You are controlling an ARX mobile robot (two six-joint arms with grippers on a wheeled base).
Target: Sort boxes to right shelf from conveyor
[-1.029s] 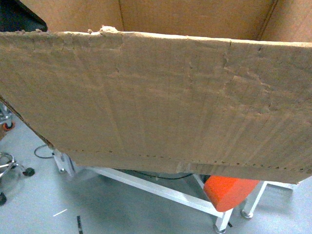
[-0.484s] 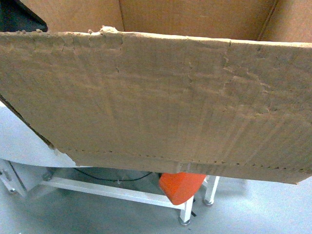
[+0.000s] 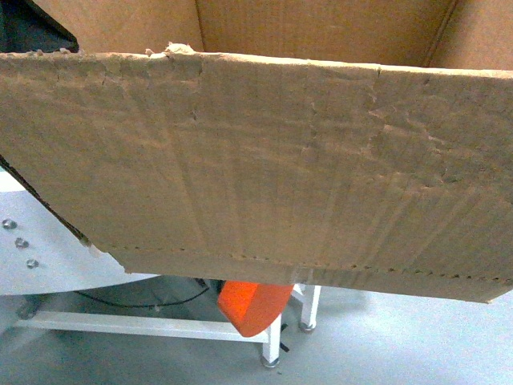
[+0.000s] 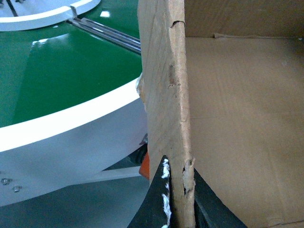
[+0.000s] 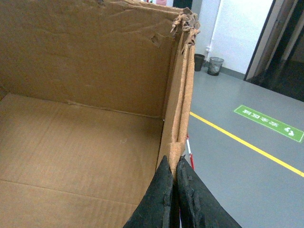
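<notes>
Since the earlier head frames the background under the box has slid leftward: orange part (image 3: 252, 305) and white frame legs (image 3: 272, 349) now sit nearer centre-left, and a white curved panel w/ bolts (image 3: 36, 257) has come in at lower left, while the cardboard box (image 3: 264, 160) keeps filling the head view, ragged top edge up, perforated line near its base. Box is held off the floor between both arms, just beside the conveyor (image 4: 61, 71), whose glossy green belt and curved white rim (image 4: 71, 118) lie left of the box wall in the left wrist view; box corner looks v. close to the rim, contact can't be told. Left end effector (image 4: 179, 199) is clamped on the box's side wall, one black finger each side of the torn edge. Right end effector (image 5: 175, 190) is pinched tight on the opposite wall's edge, fingers nearly together w/ cardboard between. Grey floor w/ yellow line (image 5: 247, 147) and green marking (image 5: 268, 122) shows past the right wall.
</notes>
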